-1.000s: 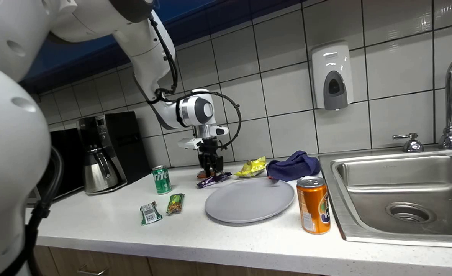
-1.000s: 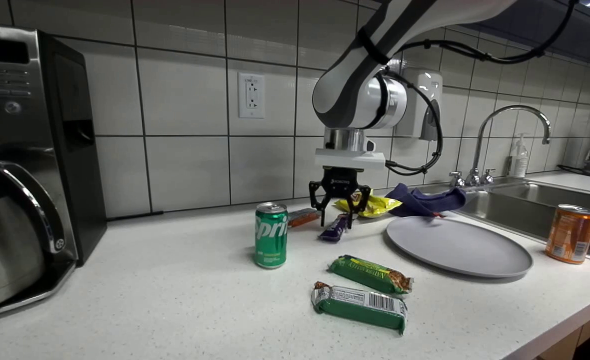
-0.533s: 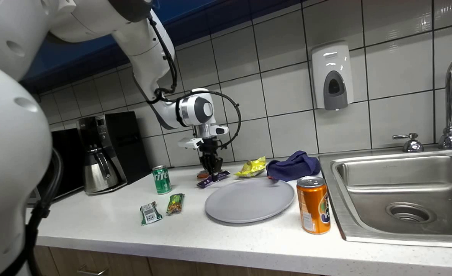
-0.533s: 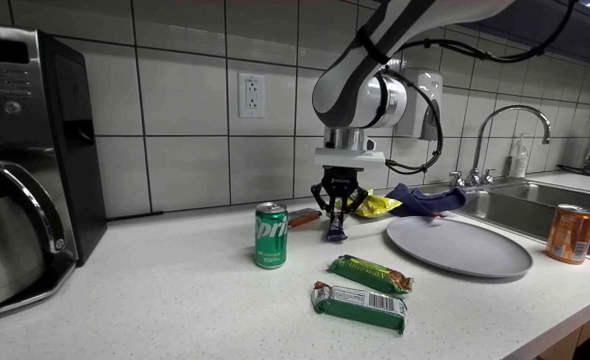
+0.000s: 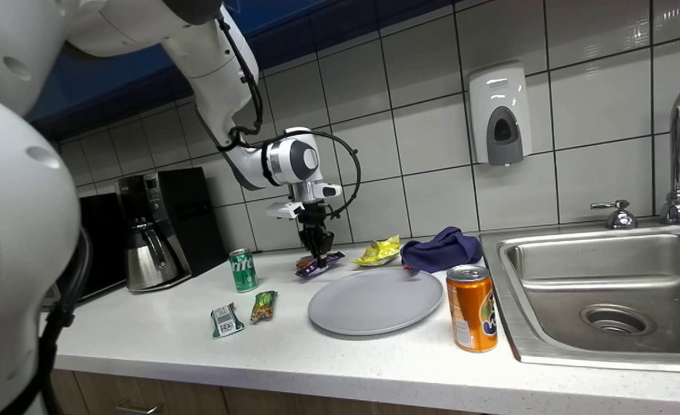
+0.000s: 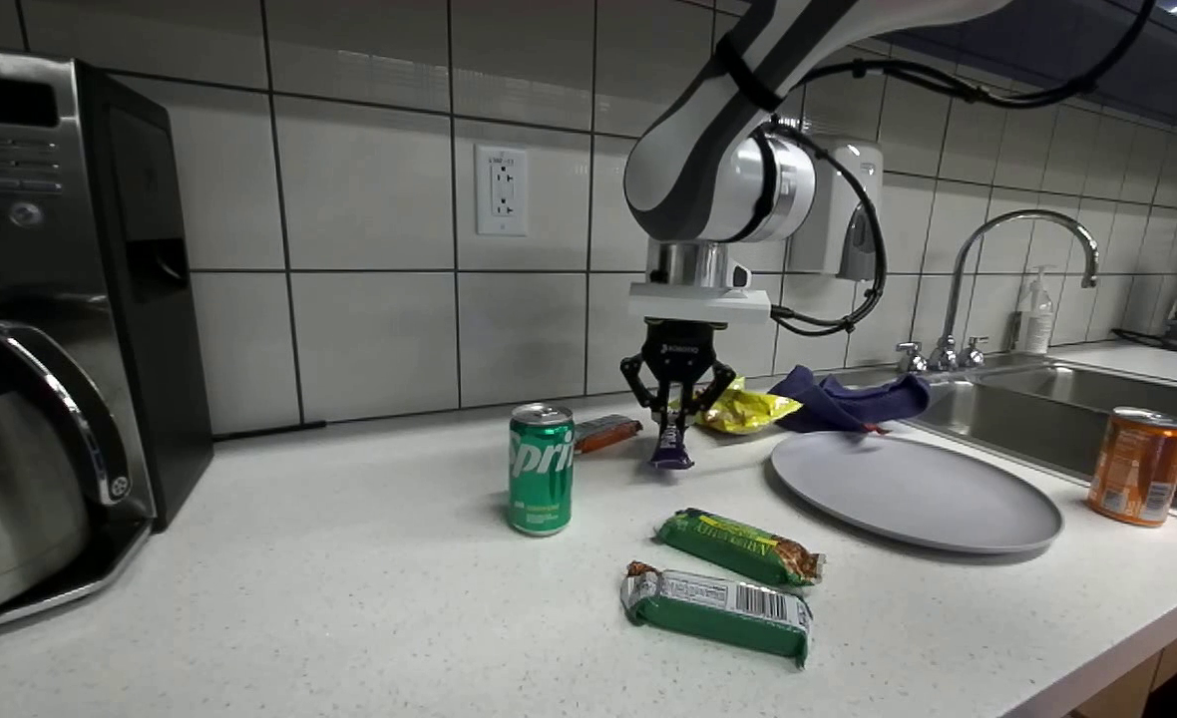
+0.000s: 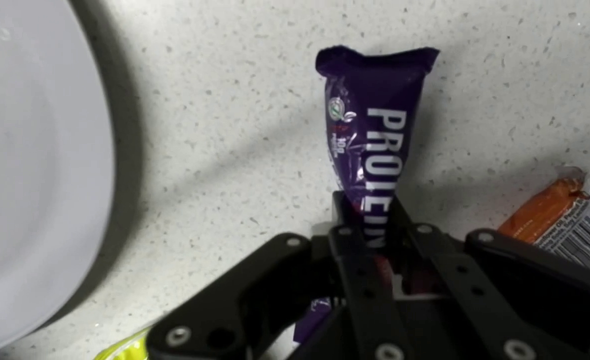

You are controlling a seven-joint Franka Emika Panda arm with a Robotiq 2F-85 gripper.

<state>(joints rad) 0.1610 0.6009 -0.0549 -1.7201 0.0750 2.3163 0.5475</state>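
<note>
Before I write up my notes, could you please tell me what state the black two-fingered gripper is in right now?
Gripper: closed, holding the slim, glossy purple-wrapped protein bar.

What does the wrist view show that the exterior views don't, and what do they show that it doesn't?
Only the wrist view: readable PROTEIN lettering on the purple bar, and the barcode on the orange-wrapped bar.

Only the exterior views: the green can, orange can, two green-wrapped bars, sink, coffee maker and wall-mounted soap dispenser.

Shared: the pincer gripping the purple bar, the orange-wrapped bar, gray plate, yellow packet (only its edge in the wrist view) and speckled counter.
</note>
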